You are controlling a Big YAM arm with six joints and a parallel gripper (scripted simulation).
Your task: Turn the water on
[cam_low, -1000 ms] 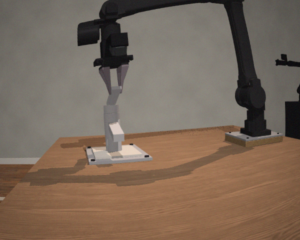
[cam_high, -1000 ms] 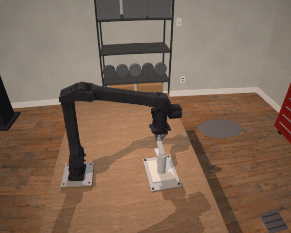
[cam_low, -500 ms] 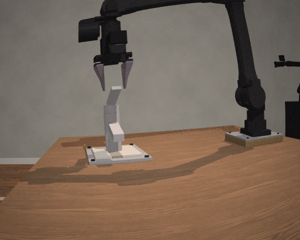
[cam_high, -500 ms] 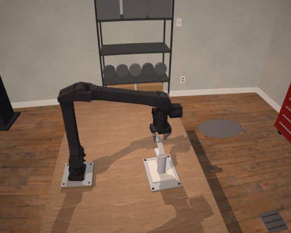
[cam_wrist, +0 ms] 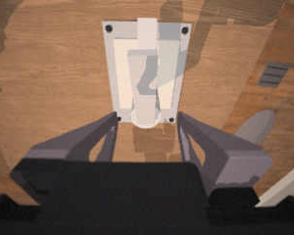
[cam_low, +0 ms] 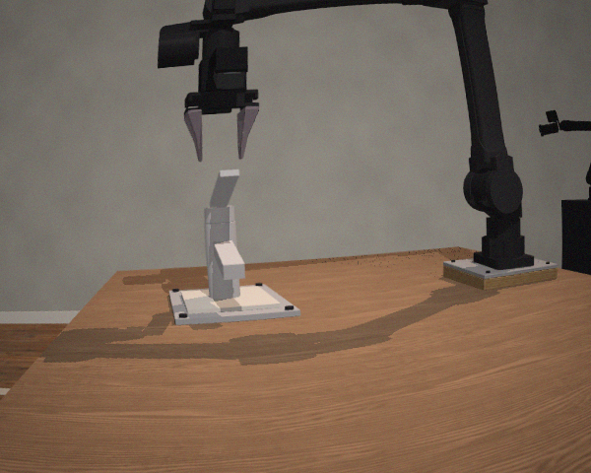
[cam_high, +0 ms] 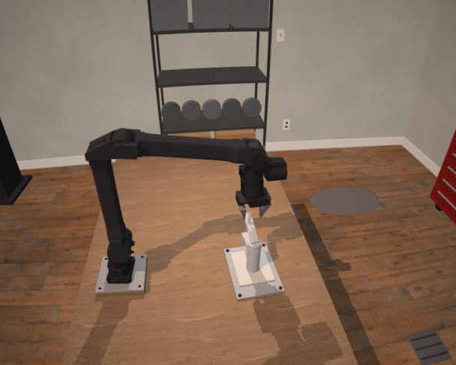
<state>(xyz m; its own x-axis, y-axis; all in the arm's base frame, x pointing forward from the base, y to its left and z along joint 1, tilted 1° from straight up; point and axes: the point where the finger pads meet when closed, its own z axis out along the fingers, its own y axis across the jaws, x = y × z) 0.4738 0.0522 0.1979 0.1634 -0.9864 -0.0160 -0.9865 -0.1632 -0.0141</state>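
Observation:
The tap (cam_high: 253, 257) is a light grey column on a white and grey base plate (cam_high: 254, 274) on the wooden table. Its lever (cam_low: 224, 187) stands raised, tilted a little off upright, above the column (cam_low: 219, 238). The spout (cam_low: 229, 260) juts out low on the column. My gripper (cam_low: 219, 153) is open and empty, pointing down, a short way above the lever's tip with a clear gap. In the wrist view the fingers stand apart on either side of the tap (cam_wrist: 146, 90) below. In the top view the gripper (cam_high: 252, 213) hangs right over the lever (cam_high: 250, 227).
My arm's base (cam_high: 121, 274) is bolted to the table to the left of the tap. A dark shelf rack (cam_high: 211, 71) stands behind the table, a red cabinet (cam_high: 454, 188) at the right, a black stand (cam_low: 585, 249) beyond my base.

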